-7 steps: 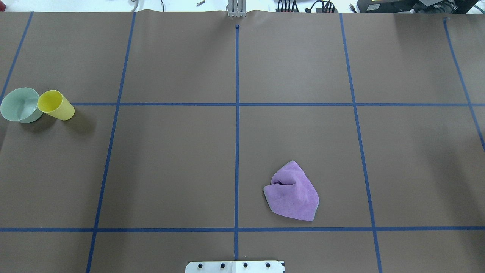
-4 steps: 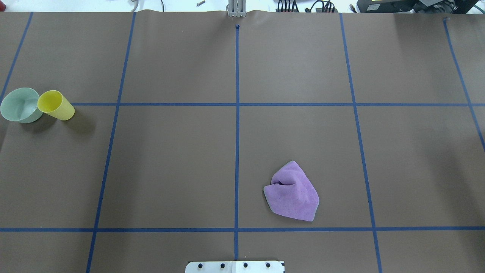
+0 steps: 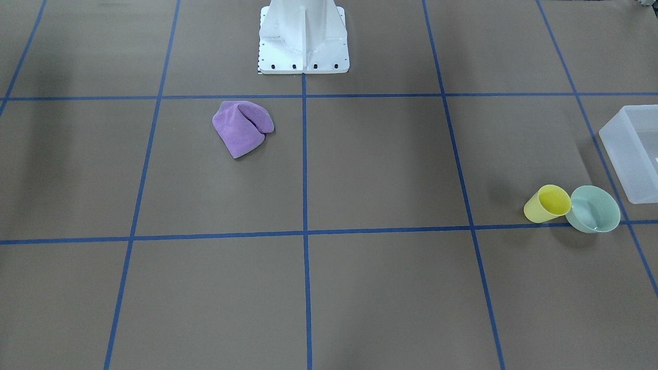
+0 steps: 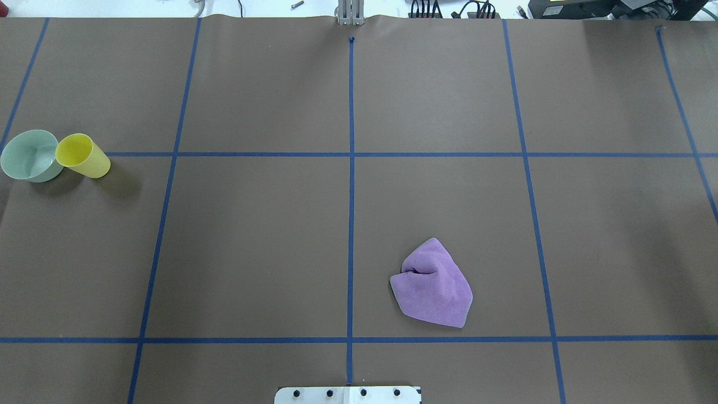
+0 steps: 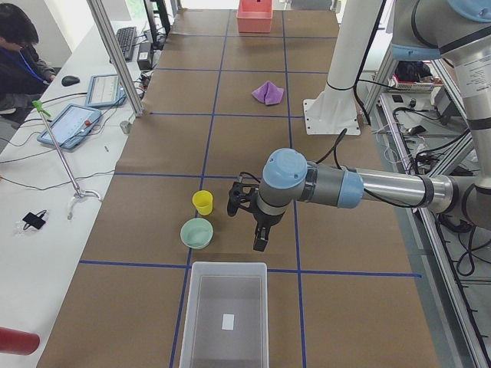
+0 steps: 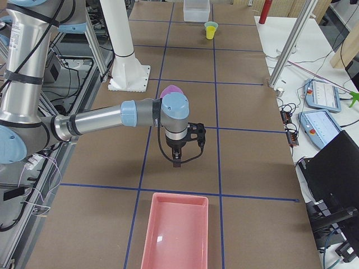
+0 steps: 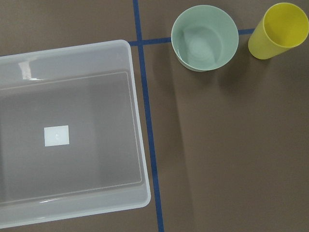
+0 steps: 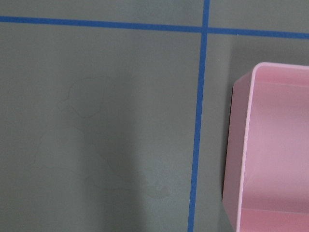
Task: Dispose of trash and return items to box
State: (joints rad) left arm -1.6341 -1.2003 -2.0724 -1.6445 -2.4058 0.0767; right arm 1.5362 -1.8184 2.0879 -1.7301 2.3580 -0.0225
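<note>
The mint-green bowl (image 4: 31,155) stands upright at the table's far left, touching or nearly touching an upright yellow cup (image 4: 83,155). Both show in the left wrist view, the bowl (image 7: 205,37) and the cup (image 7: 280,30). The frosted white box (image 7: 139,145) is empty and lies just beside the bowl. A crumpled purple cloth (image 4: 432,283) lies near the robot base. My left gripper (image 5: 259,244) hangs above the table next to the bowl (image 5: 196,233) and the box (image 5: 228,265). My right gripper (image 6: 176,163) hangs over bare table. I cannot tell whether either is open or shut.
A pink tray (image 6: 175,230) lies at the table's right end, close under my right gripper; its corner shows in the right wrist view (image 8: 270,145). The white robot base (image 3: 303,36) stands at the near middle edge. An operator sits at a side desk (image 5: 19,54).
</note>
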